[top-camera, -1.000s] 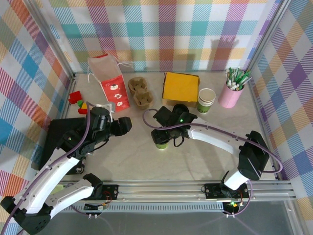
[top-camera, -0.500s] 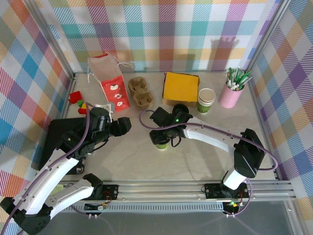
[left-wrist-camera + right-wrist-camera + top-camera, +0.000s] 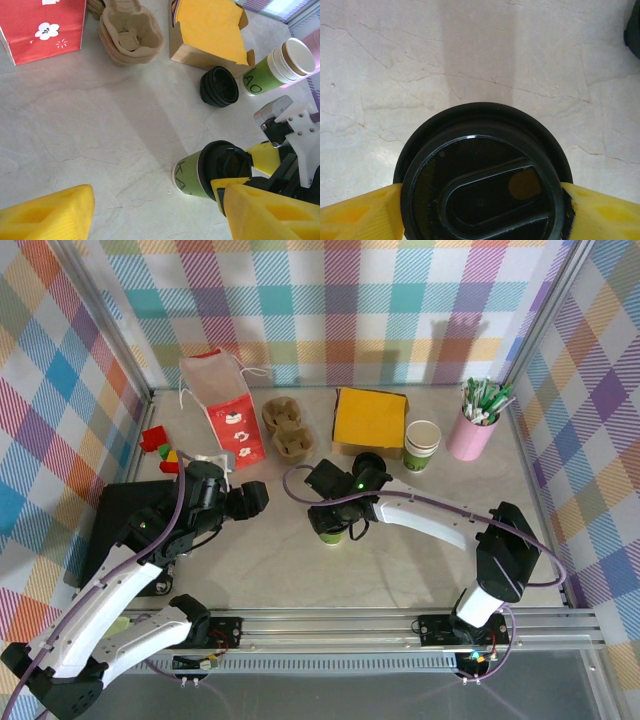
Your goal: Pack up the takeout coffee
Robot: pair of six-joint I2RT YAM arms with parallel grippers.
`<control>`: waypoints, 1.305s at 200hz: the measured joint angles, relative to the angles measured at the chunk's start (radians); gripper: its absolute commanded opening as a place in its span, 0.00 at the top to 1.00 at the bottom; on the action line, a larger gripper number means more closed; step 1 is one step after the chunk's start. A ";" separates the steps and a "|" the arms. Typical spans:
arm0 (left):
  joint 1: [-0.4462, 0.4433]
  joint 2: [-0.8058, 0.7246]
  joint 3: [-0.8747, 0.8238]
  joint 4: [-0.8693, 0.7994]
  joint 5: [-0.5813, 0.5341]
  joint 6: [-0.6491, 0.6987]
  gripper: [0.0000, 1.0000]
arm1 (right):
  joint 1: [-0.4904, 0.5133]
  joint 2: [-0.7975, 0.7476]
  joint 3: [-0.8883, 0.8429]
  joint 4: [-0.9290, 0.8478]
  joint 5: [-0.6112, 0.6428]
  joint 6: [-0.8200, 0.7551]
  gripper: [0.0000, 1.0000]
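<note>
The coffee cup (image 3: 330,536), green-sided and capped with a black lid (image 3: 480,185), stands upright on the table, in front of the yellow-topped box (image 3: 370,418) and a little to the left of it, well clear of its front edge. The right gripper (image 3: 332,522) comes down over the cup from the box side. In the right wrist view we see a yellow finger (image 3: 357,212) pressed against each side of the lid's rim, so the gripper is closed onto the cup, with the cup's base resting on the table.

The left gripper (image 3: 256,496) hangs farther left of the box than the cup does, at about the same depth in front of it. Its fingers (image 3: 50,215) are spread wide with nothing between them, and they point toward the cup.

Right at the box's front edge we see a small stack of black lids (image 3: 219,86). Just beside the box's right side stands a stack of green paper cups (image 3: 422,443) with a cream rim, and beyond that a pink cup of pens (image 3: 470,435). Just left of the box lie brown cardboard cup carriers (image 3: 285,428), and farther left a red paper bag (image 3: 225,405) stands upright.
</note>
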 measured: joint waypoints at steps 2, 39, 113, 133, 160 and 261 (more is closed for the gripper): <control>0.000 0.000 0.000 0.000 0.000 0.000 0.31 | 0.000 0.000 0.000 -0.002 0.003 -0.001 0.27; 0.000 0.000 -0.001 0.000 0.000 0.000 0.31 | -0.014 -0.025 -0.024 -0.020 0.053 -0.023 0.26; 0.002 -0.013 -0.002 0.000 0.000 0.000 0.30 | -0.347 -0.236 -0.237 0.019 0.037 -0.079 0.26; 0.006 -0.016 -0.005 0.000 0.000 0.000 0.30 | -0.454 -0.283 -0.280 0.035 0.025 -0.109 0.26; 0.006 -0.018 -0.006 0.000 0.000 0.000 0.30 | -0.595 -0.315 -0.311 0.047 0.005 -0.154 0.26; 0.006 -0.018 -0.006 0.000 0.004 0.000 0.30 | -0.917 -0.232 -0.271 0.150 -0.026 -0.216 0.23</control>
